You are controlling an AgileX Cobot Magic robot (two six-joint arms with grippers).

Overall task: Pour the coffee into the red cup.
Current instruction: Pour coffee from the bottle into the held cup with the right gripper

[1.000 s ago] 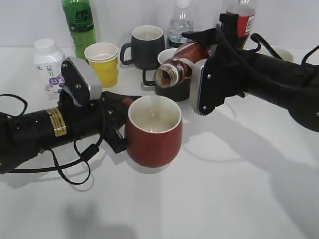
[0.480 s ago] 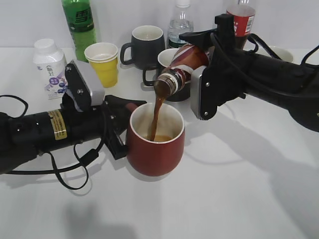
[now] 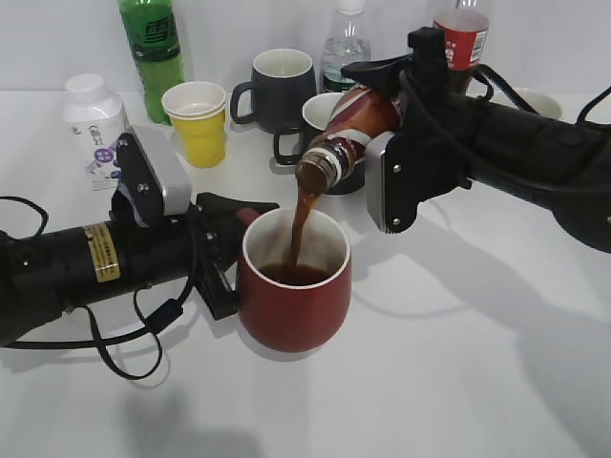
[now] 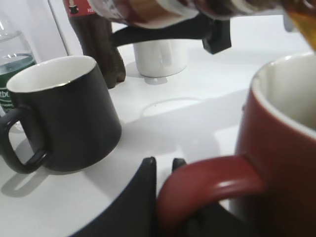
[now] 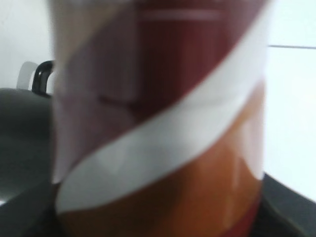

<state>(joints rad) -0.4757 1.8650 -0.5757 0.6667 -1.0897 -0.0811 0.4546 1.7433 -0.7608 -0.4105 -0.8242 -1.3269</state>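
Note:
The red cup is held up over the table's middle, with dark coffee pooled inside. My left gripper is shut on the cup's loop handle. My right gripper is shut on the brown coffee bottle, which is tilted mouth-down over the cup. A brown stream runs from the bottle's mouth into the cup. The bottle's brown body with its white swirl fills the right wrist view. The cup's rim and body fill the right of the left wrist view.
Behind stand two black mugs, a yellow paper cup, a green bottle, a white bottle, a clear water bottle, a red-labelled cola bottle and a white bowl. A black mug shows in the left wrist view.
The bottle tipped further and coffee began streaming out. The cup went from empty to holding dark coffee. The left arm shifted slightly with the cup.

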